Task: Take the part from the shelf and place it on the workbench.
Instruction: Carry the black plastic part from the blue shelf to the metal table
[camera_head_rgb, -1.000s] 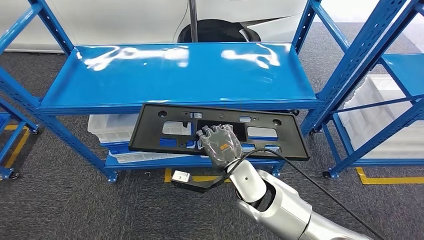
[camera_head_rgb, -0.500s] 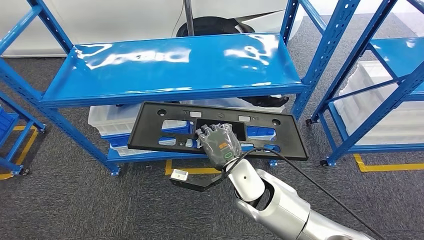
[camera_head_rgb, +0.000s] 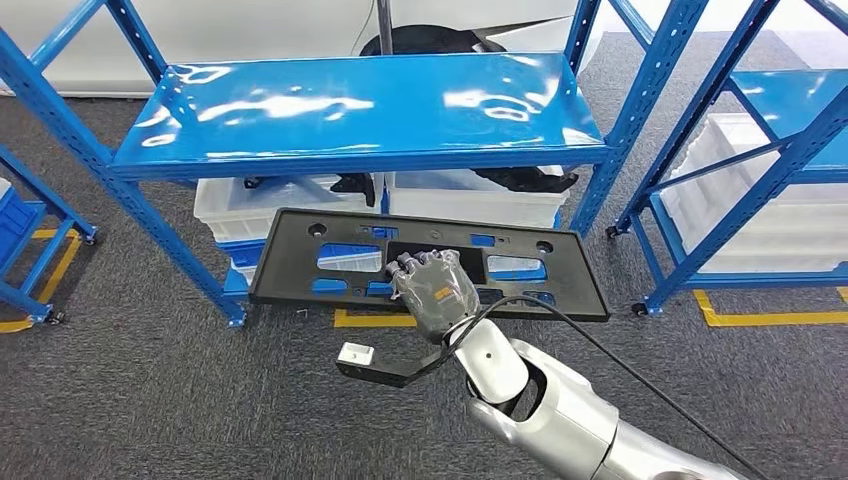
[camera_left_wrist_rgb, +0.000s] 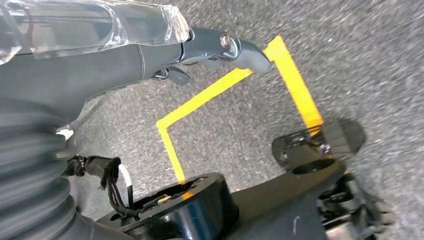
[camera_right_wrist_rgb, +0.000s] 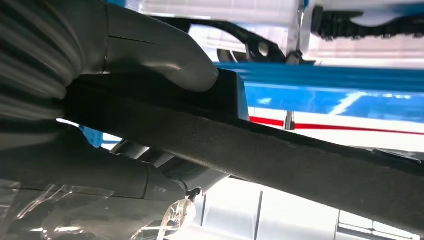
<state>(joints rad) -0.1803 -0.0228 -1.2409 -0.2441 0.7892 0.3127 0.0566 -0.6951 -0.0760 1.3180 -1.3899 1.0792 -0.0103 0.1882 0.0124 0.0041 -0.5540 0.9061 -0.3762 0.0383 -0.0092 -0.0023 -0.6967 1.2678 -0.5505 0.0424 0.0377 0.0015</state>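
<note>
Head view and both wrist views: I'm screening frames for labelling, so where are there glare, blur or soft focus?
Head view: sharp, with white glare streaks on the blue shelf. Left wrist view: carpet smeared by motion blur, the left robot hand close and soft. Right wrist view: the right robot hand and black plastic panel loom near; background shelving is soft and bright.
</note>
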